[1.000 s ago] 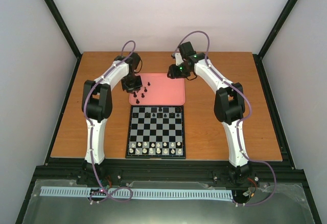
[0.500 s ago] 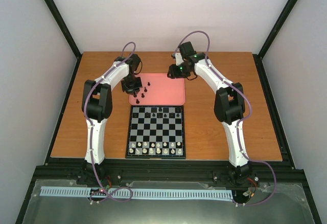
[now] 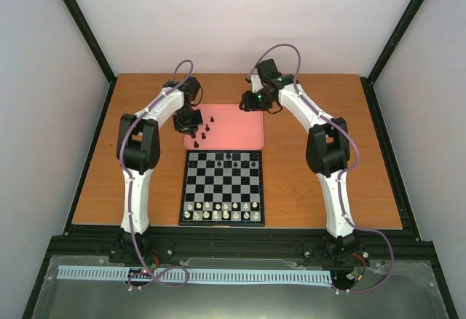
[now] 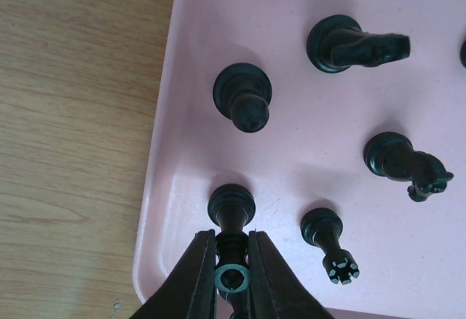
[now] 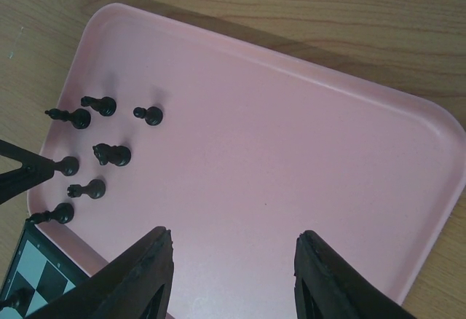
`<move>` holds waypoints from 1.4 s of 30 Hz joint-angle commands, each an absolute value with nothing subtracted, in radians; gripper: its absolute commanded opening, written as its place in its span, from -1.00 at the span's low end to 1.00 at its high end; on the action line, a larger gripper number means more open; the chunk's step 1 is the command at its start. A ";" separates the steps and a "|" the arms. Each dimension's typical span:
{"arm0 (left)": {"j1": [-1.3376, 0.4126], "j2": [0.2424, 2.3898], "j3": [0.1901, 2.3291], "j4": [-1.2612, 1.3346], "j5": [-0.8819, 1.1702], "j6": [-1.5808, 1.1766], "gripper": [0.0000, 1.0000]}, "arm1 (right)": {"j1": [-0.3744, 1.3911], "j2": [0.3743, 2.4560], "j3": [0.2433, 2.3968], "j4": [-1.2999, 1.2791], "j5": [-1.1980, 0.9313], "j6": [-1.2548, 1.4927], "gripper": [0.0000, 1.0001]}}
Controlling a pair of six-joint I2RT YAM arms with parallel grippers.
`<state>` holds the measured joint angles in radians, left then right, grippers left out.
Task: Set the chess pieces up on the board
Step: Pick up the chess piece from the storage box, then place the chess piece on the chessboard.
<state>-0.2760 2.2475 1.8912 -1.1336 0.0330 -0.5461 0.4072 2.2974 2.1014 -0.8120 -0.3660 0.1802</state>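
Left gripper (image 4: 233, 281) pinches tiny black chess piece (image 4: 231, 206), lower-left of plain pink tray (image 4: 291, 166) | we see it hold still: lift not yet begun | right gripper (image 5: 233, 261) wide, empty | black-and-silver chequered board (image 3: 222, 184), centre, awaits.

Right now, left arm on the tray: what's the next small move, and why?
Probably lift straight up. The left fingers look closed on the top of a black piece standing on the pink tray near its rim, with another piece close beside it. A vertical lift should clear that neighbour before carrying toward the board.
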 commanded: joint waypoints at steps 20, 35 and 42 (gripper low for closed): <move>-0.312 2.089 2.008 -1.307 0.048 -0.533 -0.98 | 0.391 2.306 2.122 -0.807 -0.376 0.183 -0.08; -0.499 2.105 1.985 -1.326 0.166 -0.540 -0.99 | 0.391 2.301 2.111 -0.805 -0.360 0.176 -0.07; -0.506 2.104 1.892 -1.297 0.180 -0.549 -0.98 | 0.390 2.313 2.117 -0.805 -0.369 0.179 -0.07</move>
<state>-0.5018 2.0937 1.9247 -1.3003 0.1623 -0.5419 0.3988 2.2978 2.1014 -0.8116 -0.3676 0.1802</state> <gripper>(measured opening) 0.114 0.463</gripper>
